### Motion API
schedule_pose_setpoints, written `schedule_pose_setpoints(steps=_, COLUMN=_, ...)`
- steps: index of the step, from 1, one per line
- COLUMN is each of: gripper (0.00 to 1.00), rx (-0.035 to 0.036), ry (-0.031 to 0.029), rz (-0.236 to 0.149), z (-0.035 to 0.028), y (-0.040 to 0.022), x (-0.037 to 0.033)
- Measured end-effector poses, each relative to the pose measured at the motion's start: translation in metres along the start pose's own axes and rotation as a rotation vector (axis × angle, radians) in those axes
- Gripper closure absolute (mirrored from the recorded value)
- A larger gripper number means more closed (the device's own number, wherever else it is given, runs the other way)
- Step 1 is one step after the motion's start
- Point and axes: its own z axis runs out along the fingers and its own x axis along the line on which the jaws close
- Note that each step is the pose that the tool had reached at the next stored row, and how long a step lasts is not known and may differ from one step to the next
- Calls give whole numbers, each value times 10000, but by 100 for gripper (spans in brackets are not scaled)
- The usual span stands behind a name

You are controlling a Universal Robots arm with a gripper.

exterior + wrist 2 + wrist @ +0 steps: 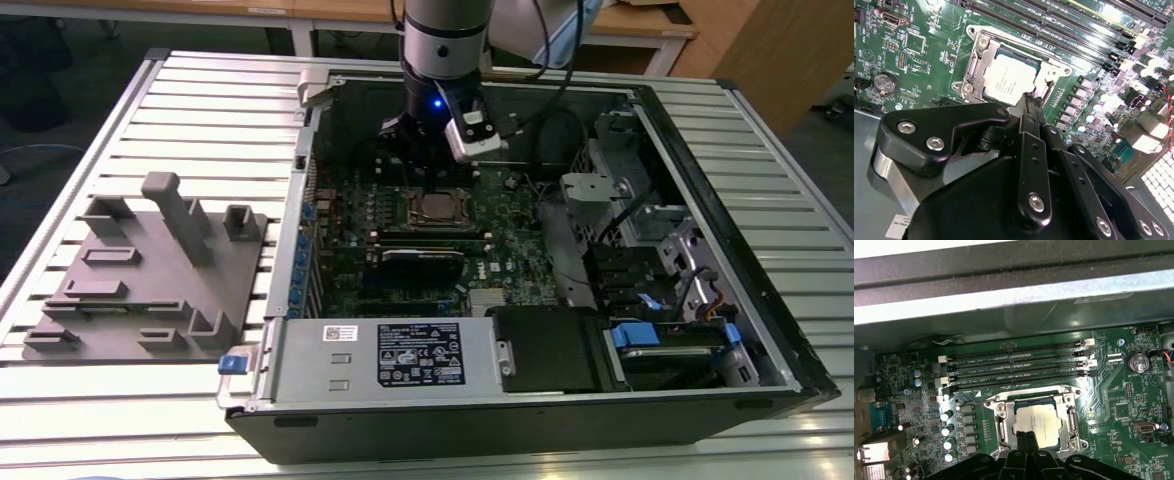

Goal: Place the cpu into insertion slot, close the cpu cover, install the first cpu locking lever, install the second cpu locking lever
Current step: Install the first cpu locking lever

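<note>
Cpu within insertion slot

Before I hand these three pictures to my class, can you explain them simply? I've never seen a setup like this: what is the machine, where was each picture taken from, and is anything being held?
The machine is a robot arm reaching down into an open computer case on a slatted table. A grey moulded tray lies beside the case. The exterior view looks on from outside. Both wrist views ride on the arm, looking past its gripper at the green motherboard. The cpu sits on the board, framed by the cpu cover. The gripper is shut, apparently holding nothing, with its tip by the cover's edge.
</note>
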Motion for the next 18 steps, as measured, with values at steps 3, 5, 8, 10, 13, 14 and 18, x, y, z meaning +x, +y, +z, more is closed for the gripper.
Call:
schedule_pose_setpoints(steps=3, gripper=90, rx=0, ry=0, rz=0, z=0, y=0, x=0)
schedule_pose_setpoints(steps=5, gripper=90, rx=0, ry=0, rz=0, z=-1, y=0, x=0)
schedule_pose_setpoints(steps=8, gripper=90, rx=1, ry=0, rz=0, z=-2, y=0, x=3)
schedule_pose_setpoints(steps=10, gripper=90, rx=3, ry=1, rz=0, z=-3, y=-4, x=25)
schedule_pose_setpoints(steps=13, gripper=90, rx=0, ry=-4, rz=1, z=-2, y=-11, x=81)
schedule_pose_setpoints(steps=14, gripper=90, rx=0, ry=-6, rz=1, z=-3, y=-14, x=100)
schedule_pose_setpoints(steps=18, gripper=90, rx=-1, ry=-9, rz=-2, z=-2, y=-17, x=129)
